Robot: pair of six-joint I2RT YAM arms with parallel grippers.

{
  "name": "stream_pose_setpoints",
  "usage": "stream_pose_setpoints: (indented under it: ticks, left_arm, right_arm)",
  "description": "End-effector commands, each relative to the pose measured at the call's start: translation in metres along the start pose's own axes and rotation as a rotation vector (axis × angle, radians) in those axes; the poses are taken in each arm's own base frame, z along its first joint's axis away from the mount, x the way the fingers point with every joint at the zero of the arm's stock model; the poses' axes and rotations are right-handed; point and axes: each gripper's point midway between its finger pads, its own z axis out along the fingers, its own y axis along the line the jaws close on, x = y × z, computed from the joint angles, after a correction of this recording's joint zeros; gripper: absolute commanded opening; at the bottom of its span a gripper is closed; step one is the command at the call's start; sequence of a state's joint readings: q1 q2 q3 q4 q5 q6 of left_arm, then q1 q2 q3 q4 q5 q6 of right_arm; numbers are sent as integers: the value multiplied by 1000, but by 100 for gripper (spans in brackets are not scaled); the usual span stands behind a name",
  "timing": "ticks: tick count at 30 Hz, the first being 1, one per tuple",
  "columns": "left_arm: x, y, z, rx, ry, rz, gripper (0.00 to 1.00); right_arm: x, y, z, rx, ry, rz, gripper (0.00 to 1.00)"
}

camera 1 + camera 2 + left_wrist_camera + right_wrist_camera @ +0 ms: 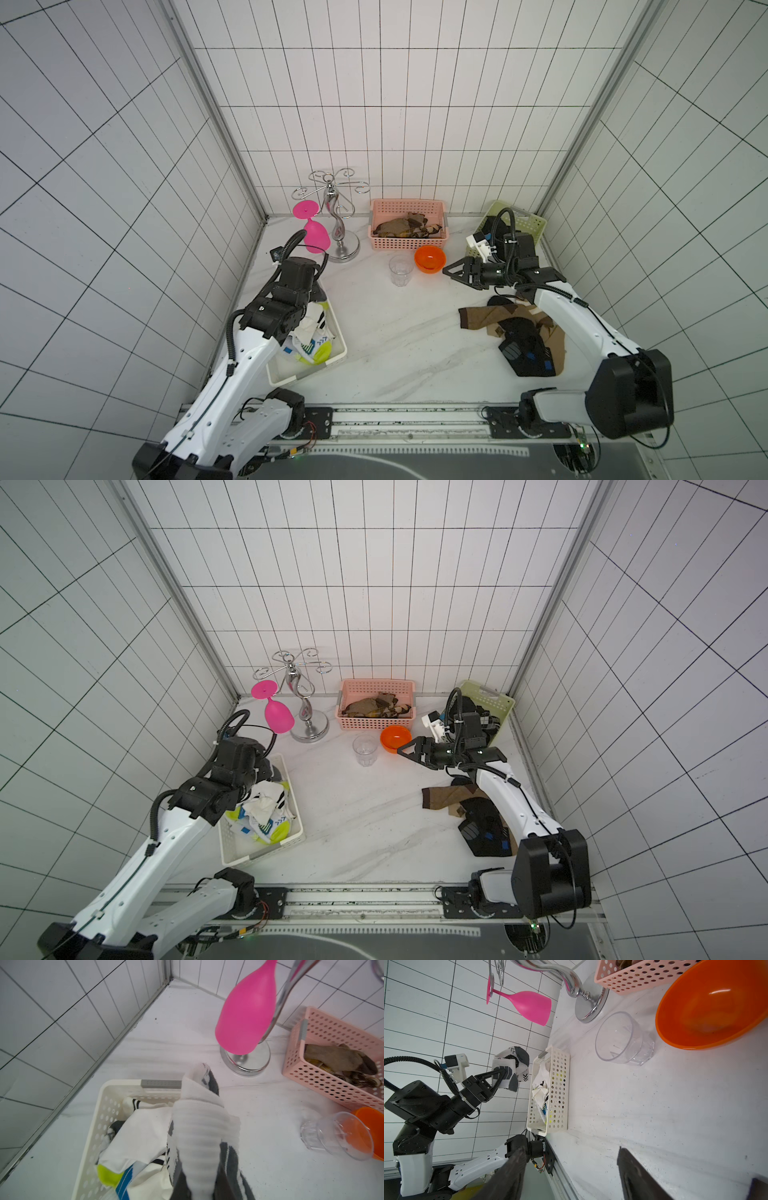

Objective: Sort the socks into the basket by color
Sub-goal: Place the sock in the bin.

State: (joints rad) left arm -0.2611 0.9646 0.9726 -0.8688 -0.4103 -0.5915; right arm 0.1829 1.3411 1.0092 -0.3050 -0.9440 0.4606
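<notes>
My left gripper (501, 1079) is shut on a white sock with grey marks (203, 1126), holding it just above the far end of the white basket (305, 369). That basket holds several white socks (309, 336) with blue and neon-yellow marks. My right gripper (451, 272) hangs open and empty over the table beside the orange bowl. A brown sock (482, 320) and black socks with blue marks (523, 349) lie in a pile under the right arm. The pink basket (407, 243) holds brown socks (405, 228). The green basket (530, 222) holds black socks, partly hidden by the right arm.
A clear cup (401, 270) and an orange bowl (430, 258) stand in front of the pink basket. A chrome rack (343, 245) with a pink wine glass (316, 237) hanging from it stands at the back left. Tiled walls close in on three sides.
</notes>
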Motion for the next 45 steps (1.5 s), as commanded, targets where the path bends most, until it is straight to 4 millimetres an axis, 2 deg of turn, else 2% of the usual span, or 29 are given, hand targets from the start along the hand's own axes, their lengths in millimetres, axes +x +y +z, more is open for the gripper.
stream_pose_setpoints:
  ticks: [1, 6, 10, 12, 16, 20, 25, 31, 37, 41, 45]
  left_arm:
    - [6, 26, 2, -93, 70, -4, 0]
    - [14, 46, 14, -201, 100, 33, 0]
    - [44, 53, 41, -239, 186, 50, 0]
    - [58, 51, 56, -232, 229, 48, 0]
    - [78, 41, 80, -220, 331, 36, 5]
    - [107, 35, 107, -217, 432, 34, 12]
    - [128, 37, 123, -223, 464, 8, 12]
    - [137, 36, 124, -196, 468, -16, 20]
    - [117, 24, 107, -114, 406, -35, 45]
    - [99, 22, 89, -80, 346, -56, 53]
    - [89, 21, 73, -56, 319, -63, 54]
  right_arm:
    - [-3, -2, -2, 22, 1, -24, 71]
    - [0, -9, 2, 31, 12, -14, 70]
    - [1, -11, 2, 40, 12, -17, 69]
    - [1, -11, 1, 46, 10, -18, 69]
    - [1, -12, -1, 58, 4, -26, 67]
    - [0, -11, -3, 65, -3, -36, 66]
    - [0, -9, -5, 73, -14, -53, 66]
    - [1, -13, -4, 84, -8, -48, 66]
    - [1, -18, -4, 110, -5, -44, 67]
    - [1, -24, -3, 134, -4, -40, 67]
    - [2, -27, -2, 147, 3, -32, 68]
